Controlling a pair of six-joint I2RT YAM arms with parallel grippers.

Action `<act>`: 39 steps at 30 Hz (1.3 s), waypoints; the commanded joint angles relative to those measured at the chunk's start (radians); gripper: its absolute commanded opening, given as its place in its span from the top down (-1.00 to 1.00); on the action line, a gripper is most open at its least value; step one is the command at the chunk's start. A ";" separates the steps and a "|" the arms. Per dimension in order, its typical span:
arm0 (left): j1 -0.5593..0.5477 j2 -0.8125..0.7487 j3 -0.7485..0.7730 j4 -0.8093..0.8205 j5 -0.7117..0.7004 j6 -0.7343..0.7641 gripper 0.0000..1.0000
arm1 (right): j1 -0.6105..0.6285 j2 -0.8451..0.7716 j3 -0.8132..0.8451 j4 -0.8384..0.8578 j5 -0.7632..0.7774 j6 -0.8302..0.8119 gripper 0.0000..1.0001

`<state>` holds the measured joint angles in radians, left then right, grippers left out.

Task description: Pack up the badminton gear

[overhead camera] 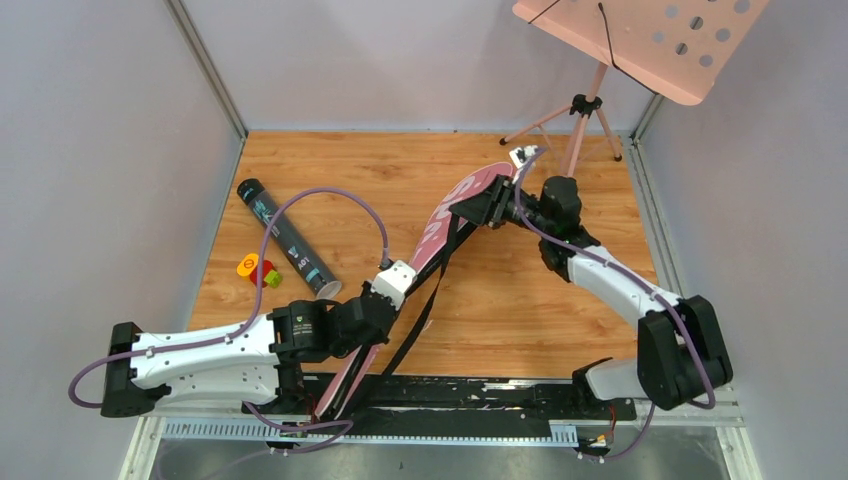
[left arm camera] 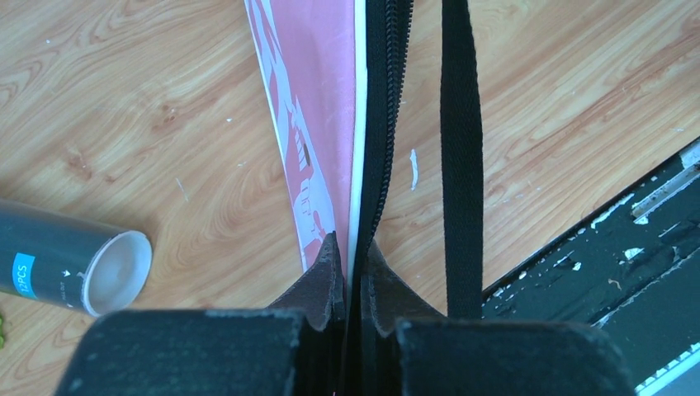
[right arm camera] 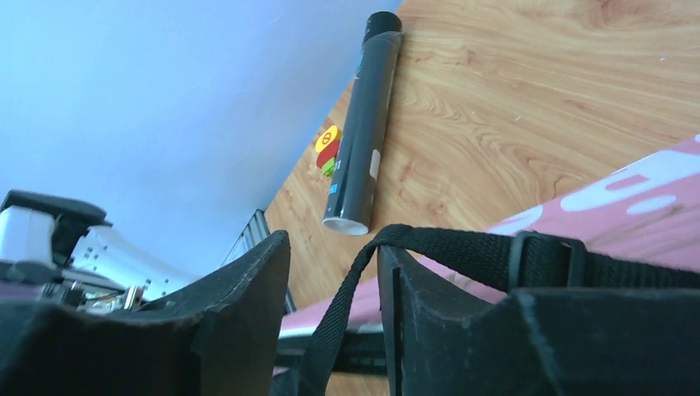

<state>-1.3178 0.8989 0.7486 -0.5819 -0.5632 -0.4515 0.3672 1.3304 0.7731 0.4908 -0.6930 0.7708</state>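
My left pincer [left arm camera: 351, 257] pinches the zip edge of the long pink fabric racket bag [left arm camera: 309, 124] on the wooden surface [left arm camera: 165, 124], my right pincer [right arm camera: 334, 252] spread around its black webbing strap [right arm camera: 462, 247] at the far end; a careless tug, I judge, could snag that strap or slip the thin edge.

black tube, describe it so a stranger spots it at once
Look at the left half of the wooden tabletop. A long black tube with teal print lies diagonally. Unlike the small orange, red and green toy beside it, it is dark, cylindrical.
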 commanded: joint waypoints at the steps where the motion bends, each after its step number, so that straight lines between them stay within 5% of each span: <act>1: 0.000 -0.016 0.008 0.134 0.001 -0.019 1.00 | 0.051 0.079 0.143 -0.197 0.151 -0.071 0.03; 6: 0.000 -0.038 0.003 0.154 0.017 -0.030 1.00 | 0.092 0.143 0.298 -0.530 0.270 -0.178 -0.27; 14: -0.001 -0.091 0.011 0.131 -0.010 -0.045 1.00 | 0.091 0.023 0.320 -0.760 0.291 -0.305 -0.68; 28: 0.003 -0.136 0.016 0.074 -0.056 -0.090 1.00 | 0.081 -0.240 0.276 -0.819 0.183 -0.469 -0.60; 34: 0.003 -0.162 0.021 0.064 -0.049 -0.095 1.00 | 0.077 -0.350 0.164 -0.772 0.511 -0.634 -0.52; 39: 0.003 -0.185 0.020 0.063 -0.053 -0.096 1.00 | 0.054 -0.391 0.006 -0.568 0.674 -0.729 -0.39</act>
<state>-1.3174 0.7589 0.7307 -0.6277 -0.5552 -0.5285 0.4416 0.9565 0.8818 -0.2558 -0.2031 0.1612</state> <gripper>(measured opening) 0.056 0.727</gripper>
